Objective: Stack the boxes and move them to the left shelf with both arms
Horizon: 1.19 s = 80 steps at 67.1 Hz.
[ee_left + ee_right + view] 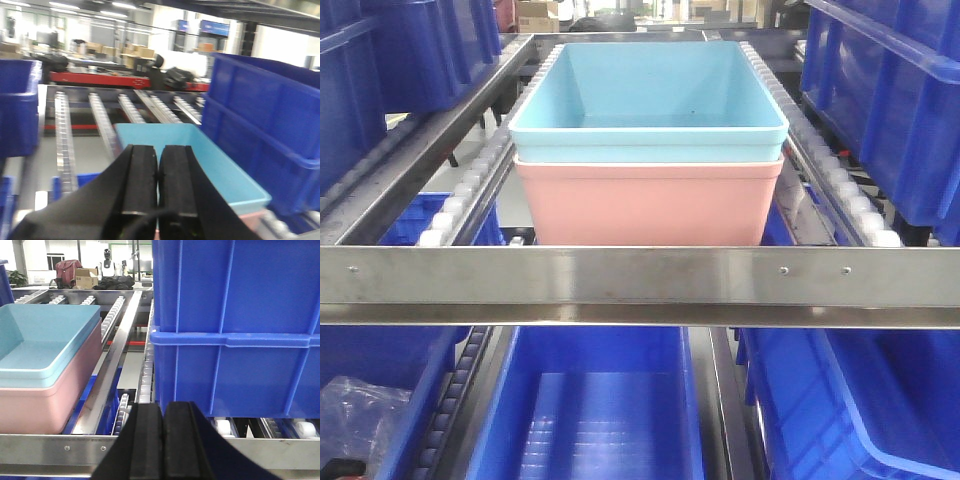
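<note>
I am seeing the steel left shelf (640,275) carrying the smooth sky-blue tub (650,100) nested in the salmon-pink tub (650,205) on white roller rails (470,190), ribbed dark blue bins (235,325) crowding both sides, while my left gripper (158,175) and right gripper (163,440) are sitting with pads pressed together, gripping nothing.

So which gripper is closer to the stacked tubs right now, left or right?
Left, by the look of it. The left gripper sits shut in front of the blue tub's near end. The right gripper, also shut, is off to the tubs' right, before a dark blue bin.
</note>
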Each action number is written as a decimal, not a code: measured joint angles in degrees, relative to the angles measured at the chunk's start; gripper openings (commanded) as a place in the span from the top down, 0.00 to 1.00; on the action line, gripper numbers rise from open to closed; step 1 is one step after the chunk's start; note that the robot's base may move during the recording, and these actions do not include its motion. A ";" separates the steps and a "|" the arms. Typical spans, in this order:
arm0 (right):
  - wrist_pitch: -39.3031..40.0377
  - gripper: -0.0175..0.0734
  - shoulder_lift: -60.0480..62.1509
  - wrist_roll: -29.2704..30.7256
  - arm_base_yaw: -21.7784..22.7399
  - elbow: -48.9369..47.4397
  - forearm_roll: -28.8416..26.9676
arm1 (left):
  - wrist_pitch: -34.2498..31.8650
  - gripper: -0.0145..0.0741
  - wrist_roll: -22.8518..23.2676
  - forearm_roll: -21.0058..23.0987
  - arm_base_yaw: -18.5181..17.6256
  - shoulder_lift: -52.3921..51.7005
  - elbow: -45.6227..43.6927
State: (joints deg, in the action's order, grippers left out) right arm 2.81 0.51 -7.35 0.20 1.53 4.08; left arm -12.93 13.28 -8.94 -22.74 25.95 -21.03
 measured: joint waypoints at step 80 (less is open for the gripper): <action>0.13 0.75 0.09 0.00 0.00 0.00 0.00 | 8.21 0.84 -16.27 10.18 17.22 -26.56 22.78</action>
State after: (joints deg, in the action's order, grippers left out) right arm 2.93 0.60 -7.35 0.20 1.53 4.08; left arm -4.73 -2.99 1.25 -5.52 -0.61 1.76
